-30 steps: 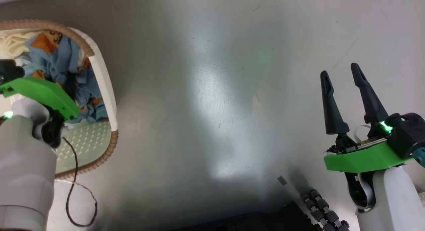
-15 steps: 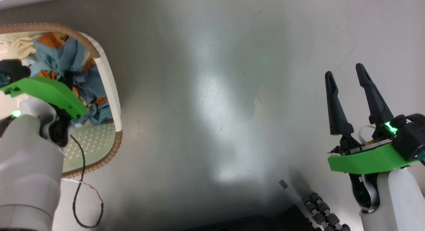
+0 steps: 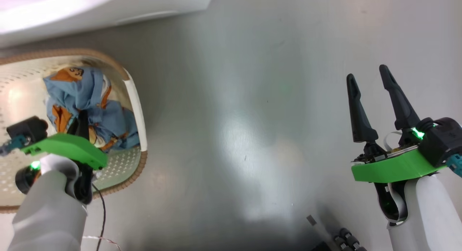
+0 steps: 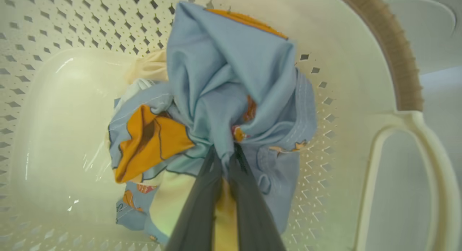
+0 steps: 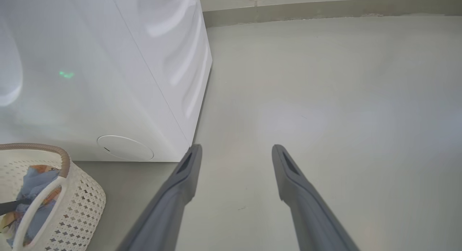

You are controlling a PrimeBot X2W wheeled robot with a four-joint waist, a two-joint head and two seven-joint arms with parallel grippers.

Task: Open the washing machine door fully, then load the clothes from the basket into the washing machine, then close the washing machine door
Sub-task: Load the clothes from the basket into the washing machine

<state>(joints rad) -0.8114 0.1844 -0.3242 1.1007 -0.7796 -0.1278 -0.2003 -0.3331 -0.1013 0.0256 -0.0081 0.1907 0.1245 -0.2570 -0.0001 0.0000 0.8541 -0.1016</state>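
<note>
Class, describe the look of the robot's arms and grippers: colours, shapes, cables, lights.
Both arms have pale grey-white forearms, a bright green wrist plate, a black module and a green light. The left gripper and right gripper each have two long, dark, tapering fingers. A dark cable hangs by the left forearm; a white ribbon cable loops at the right wrist.

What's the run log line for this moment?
phase: loading | left gripper: shut on the clothes, inside the basket | right gripper: open, empty, over the floor | washing machine: beside the basket
</note>
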